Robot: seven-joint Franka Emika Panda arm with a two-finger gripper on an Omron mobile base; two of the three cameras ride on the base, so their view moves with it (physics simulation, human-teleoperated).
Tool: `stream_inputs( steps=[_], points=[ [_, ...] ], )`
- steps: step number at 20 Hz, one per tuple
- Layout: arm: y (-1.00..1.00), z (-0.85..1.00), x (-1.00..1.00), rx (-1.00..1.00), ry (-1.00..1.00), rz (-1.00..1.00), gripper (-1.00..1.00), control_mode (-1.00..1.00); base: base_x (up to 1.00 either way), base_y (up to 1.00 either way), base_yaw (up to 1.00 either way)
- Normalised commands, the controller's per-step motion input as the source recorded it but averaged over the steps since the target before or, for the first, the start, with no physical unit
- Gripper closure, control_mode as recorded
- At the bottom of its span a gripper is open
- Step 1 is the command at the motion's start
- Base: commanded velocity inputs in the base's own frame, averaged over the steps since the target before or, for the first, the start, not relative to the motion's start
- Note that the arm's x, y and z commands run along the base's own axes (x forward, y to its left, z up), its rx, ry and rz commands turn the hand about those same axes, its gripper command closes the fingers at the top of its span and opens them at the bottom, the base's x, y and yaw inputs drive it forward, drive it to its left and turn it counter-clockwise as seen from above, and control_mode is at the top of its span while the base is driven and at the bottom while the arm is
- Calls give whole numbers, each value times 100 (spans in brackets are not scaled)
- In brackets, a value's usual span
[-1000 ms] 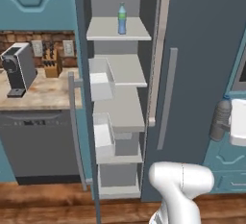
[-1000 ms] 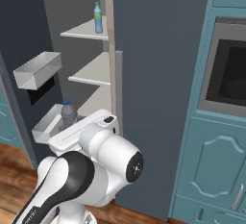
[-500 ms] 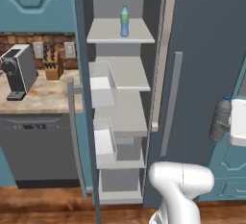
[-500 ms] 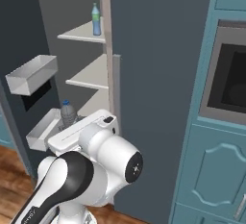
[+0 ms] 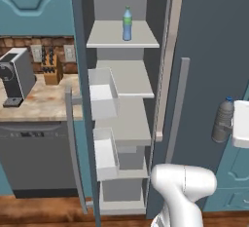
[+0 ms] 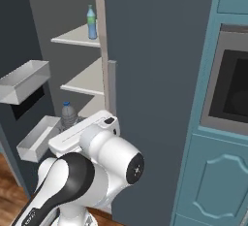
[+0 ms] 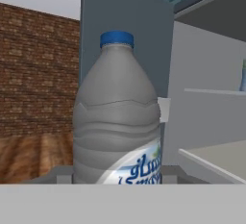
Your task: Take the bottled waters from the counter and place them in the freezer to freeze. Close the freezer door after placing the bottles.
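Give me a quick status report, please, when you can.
Gripper shut on grey bottle. Blue-green bottle already upright on a freezer shelf. Freezer door not yet closed. Nothing blocking.

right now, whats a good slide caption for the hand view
Grey-blue water bottle with a blue cap, close up in front of the hand camera, open freezer shelves to its right.

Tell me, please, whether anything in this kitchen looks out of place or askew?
Nothing stands out. One bottle stands upright on the top freezer shelf, and the grey bottle sits upright at the end effector. No spills or damage show.
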Motion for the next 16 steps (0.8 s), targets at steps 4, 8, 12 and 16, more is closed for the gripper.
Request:
stream_inputs(
  steps=[4, 8, 12, 16],
  points=[
    [0, 0, 0, 0, 0, 0, 100, 100, 17, 21, 0],
    [0, 0, 0, 0, 0, 0, 100, 100, 24, 33, 0],
    [0, 0, 0, 0, 0, 0, 100, 100, 34, 30, 0],
    [0, 0, 0, 0, 0, 0, 100, 100, 31, 20, 0]
  ],
)
